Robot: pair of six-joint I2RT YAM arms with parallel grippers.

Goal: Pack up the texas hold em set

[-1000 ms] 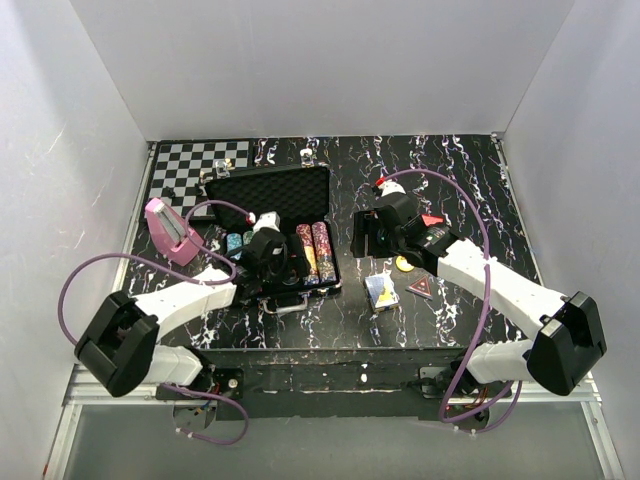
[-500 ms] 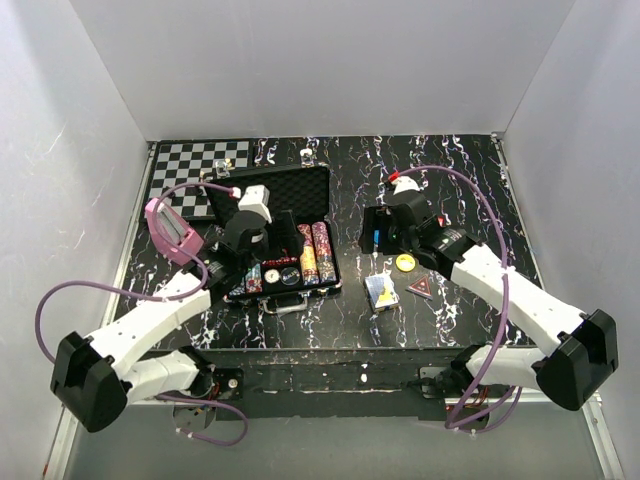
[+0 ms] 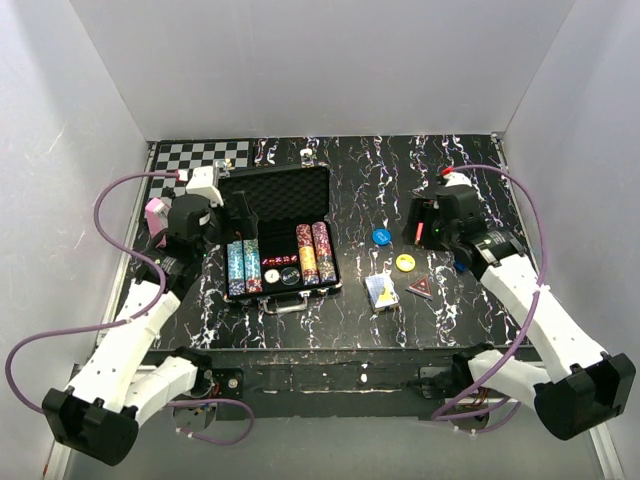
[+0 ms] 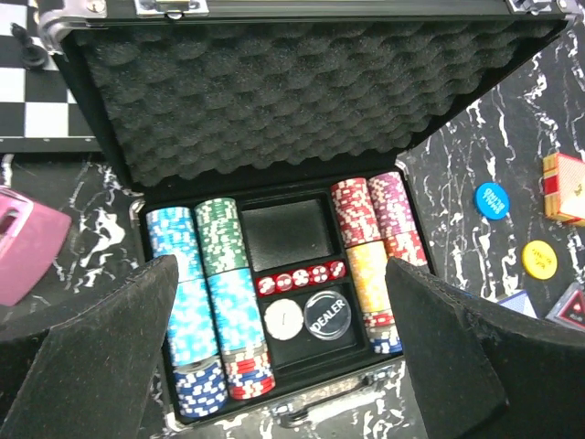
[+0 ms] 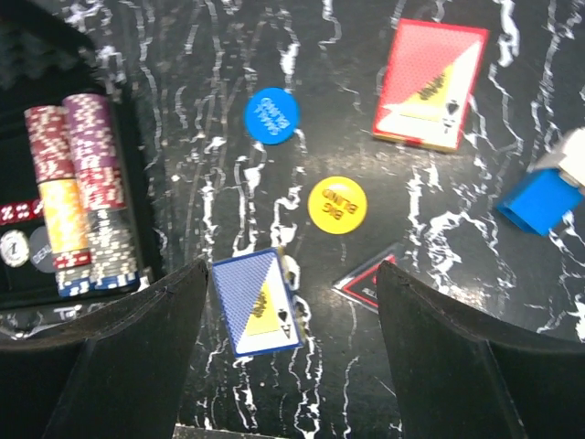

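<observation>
Top external view: briefcase (image 3: 280,190) lies left of centre on the table (image 3: 360,160), lid up at the far side, foam lining showing. Left wrist view: chip rows (image 4: 215,302) stand along both sides of the tray, with a line of red dice (image 4: 300,274) in the middle; near of the dice sit a white button (image 4: 283,318) and the dealer button (image 4: 327,314). My left gripper (image 4: 279,270) hangs over the case, fingers spread, holding nothing. My right gripper (image 5: 292,274) is likewise spread and bare, above the loose pieces right of the case: blue button (image 5: 271,115), yellow button (image 5: 337,205), red deck (image 5: 430,84), blue deck (image 5: 256,302). Blue cube (image 5: 541,201) further right; chessboard (image 3: 195,155) far left
</observation>
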